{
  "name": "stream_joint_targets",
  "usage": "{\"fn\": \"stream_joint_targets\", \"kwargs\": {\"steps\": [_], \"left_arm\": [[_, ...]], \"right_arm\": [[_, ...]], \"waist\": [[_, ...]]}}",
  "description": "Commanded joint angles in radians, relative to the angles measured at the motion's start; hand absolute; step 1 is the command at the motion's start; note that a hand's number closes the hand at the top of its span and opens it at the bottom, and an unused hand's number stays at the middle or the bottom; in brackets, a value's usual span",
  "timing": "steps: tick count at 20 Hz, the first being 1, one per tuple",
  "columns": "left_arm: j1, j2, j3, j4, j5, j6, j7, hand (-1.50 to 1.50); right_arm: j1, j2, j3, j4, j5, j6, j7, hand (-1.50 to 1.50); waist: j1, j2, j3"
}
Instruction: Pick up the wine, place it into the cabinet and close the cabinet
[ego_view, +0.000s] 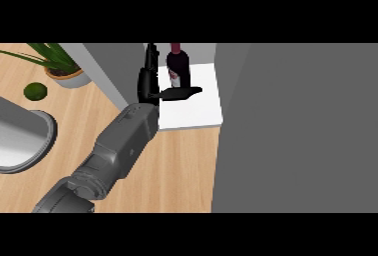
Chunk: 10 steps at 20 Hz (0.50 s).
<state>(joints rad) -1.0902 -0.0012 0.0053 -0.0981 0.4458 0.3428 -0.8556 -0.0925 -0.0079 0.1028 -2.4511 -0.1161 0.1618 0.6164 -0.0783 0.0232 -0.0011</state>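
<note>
The wine bottle (176, 66) is dark with a red neck and a pale label. It stands upright on the white cabinet shelf (201, 107), near the shelf's back. My left hand (151, 85) reaches in from the lower left on its grey forearm and is open. Its straight fingers (151, 57) run along the bottle's left side, and its thumb (181, 93) sticks out to the right just in front of the bottle's base. I cannot tell whether the hand touches the bottle. The right hand shows nowhere.
A large grey cabinet panel (295, 130) fills the right side, and a grey wall (111, 75) borders the shelf on the left. On the wooden counter (177, 165) are a potted plant (63, 70), a lime (35, 91) and a metal container (22, 137) at the left.
</note>
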Motion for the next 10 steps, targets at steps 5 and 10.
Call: {"fn": "stream_joint_targets", "kwargs": {"steps": [5, 10], "left_arm": [[0.067, 0.001, 0.015, -0.029, 0.070, -0.088, -0.026, -1.50], [0.101, 0.001, -0.025, -0.039, 0.099, -0.128, -0.041, -1.50]], "right_arm": [[0.022, 0.001, 0.011, -0.057, -0.046, -0.003, 0.025, -1.50], [0.006, -0.002, 0.001, -0.047, -0.039, -0.015, 0.028, -1.50]], "waist": [[0.008, -0.009, 0.000], [0.015, -0.010, 0.000]]}}
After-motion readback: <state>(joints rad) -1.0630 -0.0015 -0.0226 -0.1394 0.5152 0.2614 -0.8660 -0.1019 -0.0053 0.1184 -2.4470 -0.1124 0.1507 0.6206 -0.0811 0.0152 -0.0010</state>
